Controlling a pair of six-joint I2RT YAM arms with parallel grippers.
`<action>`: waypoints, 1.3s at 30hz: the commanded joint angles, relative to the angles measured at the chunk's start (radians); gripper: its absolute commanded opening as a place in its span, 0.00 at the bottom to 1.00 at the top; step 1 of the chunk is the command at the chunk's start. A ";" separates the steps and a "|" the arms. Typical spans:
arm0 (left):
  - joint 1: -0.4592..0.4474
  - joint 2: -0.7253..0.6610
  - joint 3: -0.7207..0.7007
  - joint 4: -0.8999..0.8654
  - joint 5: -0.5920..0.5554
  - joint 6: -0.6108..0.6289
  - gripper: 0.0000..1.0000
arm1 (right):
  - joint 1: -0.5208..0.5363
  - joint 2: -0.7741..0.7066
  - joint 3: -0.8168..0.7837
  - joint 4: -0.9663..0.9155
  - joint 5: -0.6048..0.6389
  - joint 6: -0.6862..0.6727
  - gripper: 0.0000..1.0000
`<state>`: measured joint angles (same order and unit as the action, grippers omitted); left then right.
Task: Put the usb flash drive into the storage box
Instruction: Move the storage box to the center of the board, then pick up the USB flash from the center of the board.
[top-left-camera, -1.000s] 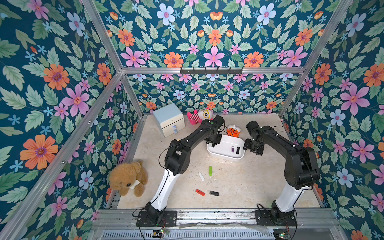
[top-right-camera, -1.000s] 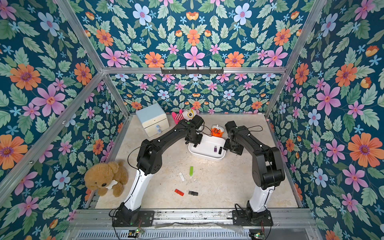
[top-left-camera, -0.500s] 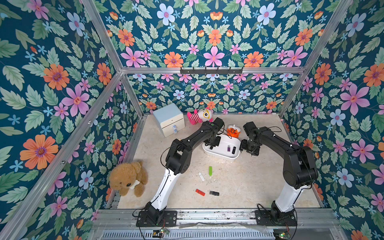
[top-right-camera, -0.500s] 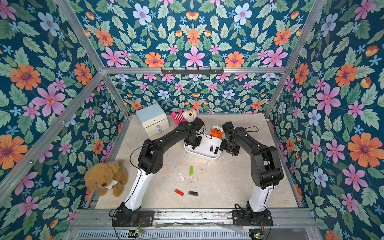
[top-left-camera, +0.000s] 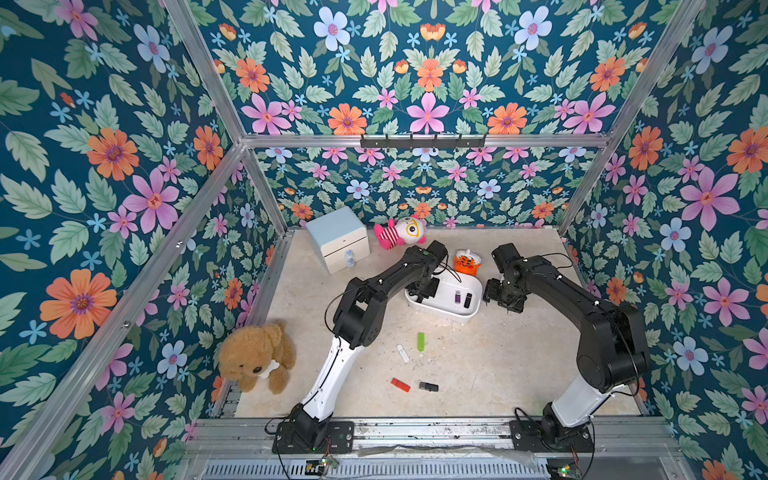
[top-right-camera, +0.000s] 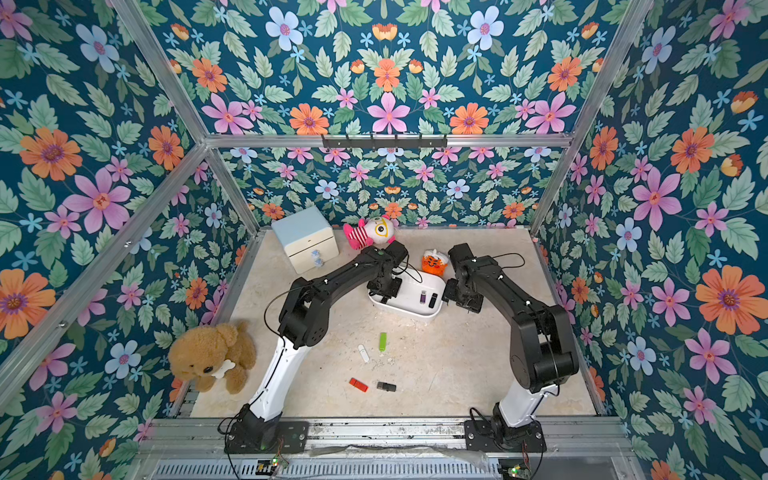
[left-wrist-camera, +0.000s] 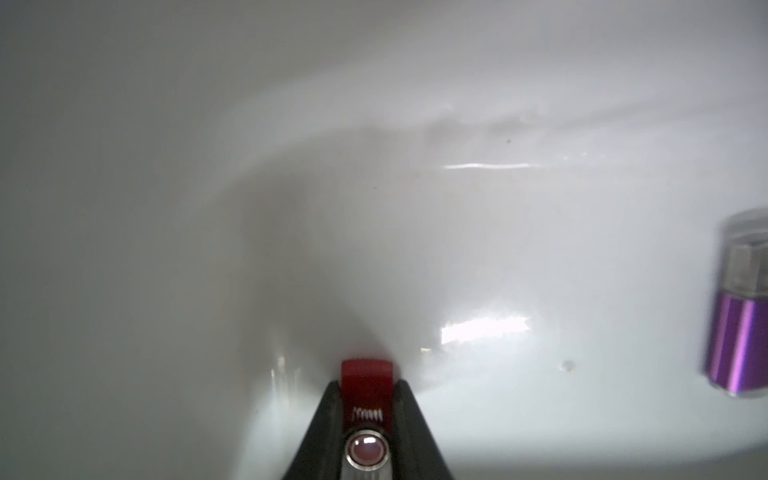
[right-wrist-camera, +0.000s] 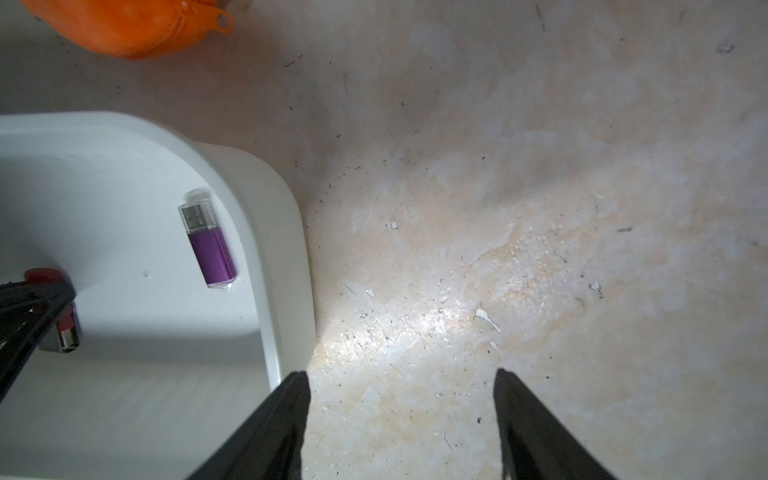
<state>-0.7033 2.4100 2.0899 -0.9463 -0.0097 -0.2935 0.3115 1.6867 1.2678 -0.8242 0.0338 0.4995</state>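
The white storage box (top-left-camera: 440, 314) (top-right-camera: 405, 312) stands mid-table towards the back. My left gripper (left-wrist-camera: 367, 384) reaches down inside it, shut on a red usb flash drive (left-wrist-camera: 367, 374) just above the box floor. In the right wrist view the same red drive (right-wrist-camera: 41, 275) shows between the left fingers (right-wrist-camera: 33, 307). A purple drive (top-left-camera: 457, 297) (right-wrist-camera: 210, 243) and a black one (top-left-camera: 468, 300) lie in the box. My right gripper (right-wrist-camera: 401, 376) (top-left-camera: 498, 293) hangs open over bare table just outside the box's right end, holding nothing.
Loose drives lie on the table nearer the front: green (top-left-camera: 421, 342), white (top-left-camera: 402, 353), red (top-left-camera: 400, 385), black (top-left-camera: 428, 387). An orange pouch (top-left-camera: 467, 262) sits right behind the box. A pale-blue-topped cabinet (top-left-camera: 338, 239), striped plush (top-left-camera: 401, 233) and teddy bear (top-left-camera: 257, 357) are further off.
The storage box has slid a little to the left, and the left gripper has moved lower into it. The left gripper keeps its hold on the red drive inside the box.
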 joint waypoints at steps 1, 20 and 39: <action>-0.002 -0.003 -0.002 -0.009 -0.003 0.002 0.30 | 0.000 -0.014 -0.008 -0.025 0.014 -0.013 0.73; 0.019 -0.319 0.005 -0.173 -0.081 -0.063 0.61 | 0.224 -0.280 -0.095 -0.058 0.003 -0.030 0.75; 0.088 -0.918 -0.834 -0.042 -0.072 -0.297 0.83 | 0.707 -0.115 -0.144 -0.029 -0.192 -0.185 0.79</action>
<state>-0.6147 1.5429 1.3056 -0.9928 -0.0898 -0.5270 0.9958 1.5452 1.1126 -0.8627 -0.1059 0.3725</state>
